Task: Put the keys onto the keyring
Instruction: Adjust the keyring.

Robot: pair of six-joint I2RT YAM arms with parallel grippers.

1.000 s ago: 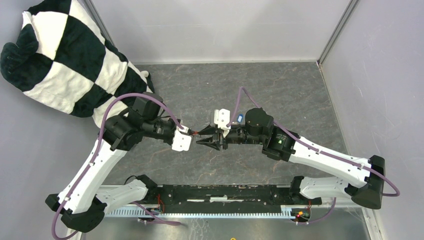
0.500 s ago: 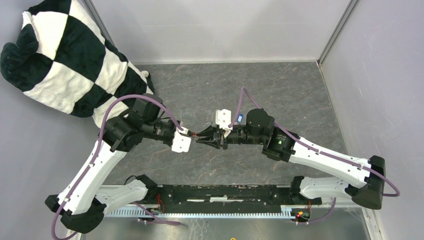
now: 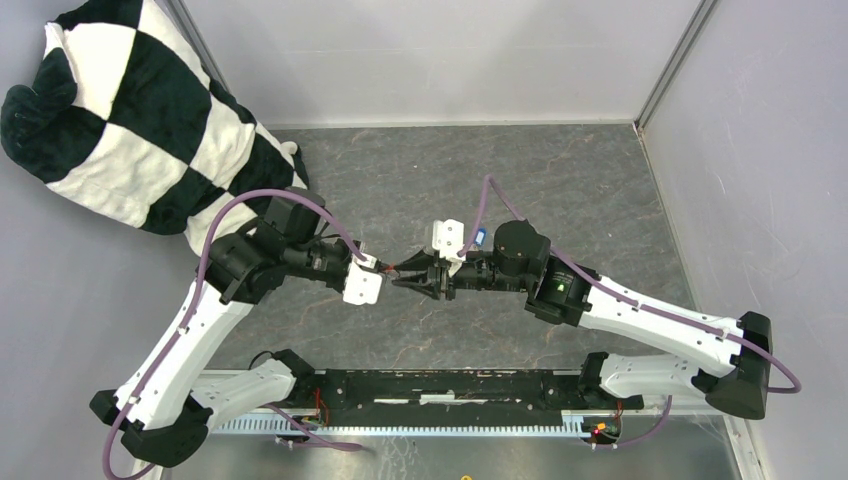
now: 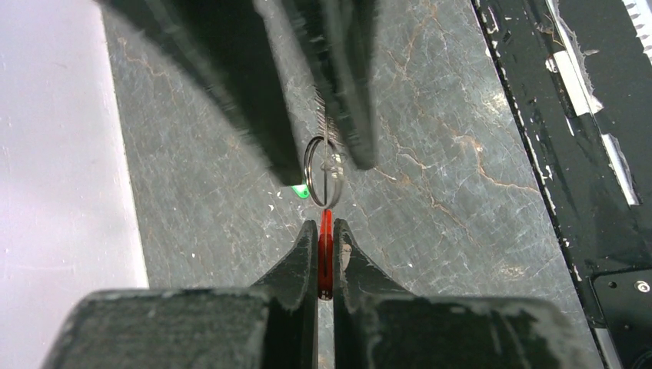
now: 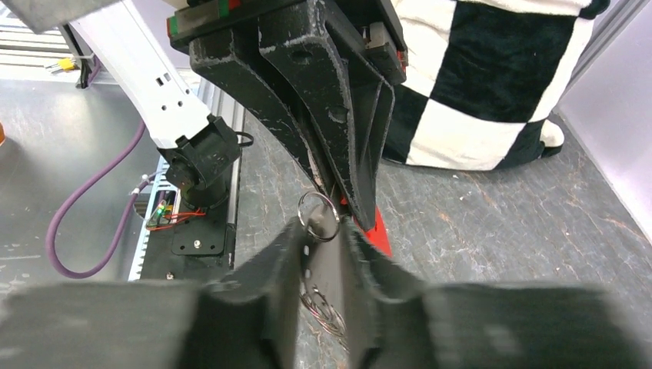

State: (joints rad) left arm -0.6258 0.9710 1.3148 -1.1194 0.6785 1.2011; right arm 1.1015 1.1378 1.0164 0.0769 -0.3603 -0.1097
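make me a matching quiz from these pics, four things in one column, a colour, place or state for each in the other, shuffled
Things
1 tag
2 ring
3 cloth
4 left gripper

Descriptions
a black and white checks, far left corner
b silver, at the tag's free end
c shut on the tag
d red, pinched edge-on between two fingers

Pairs: 1-d, 2-b, 3-a, 4-c
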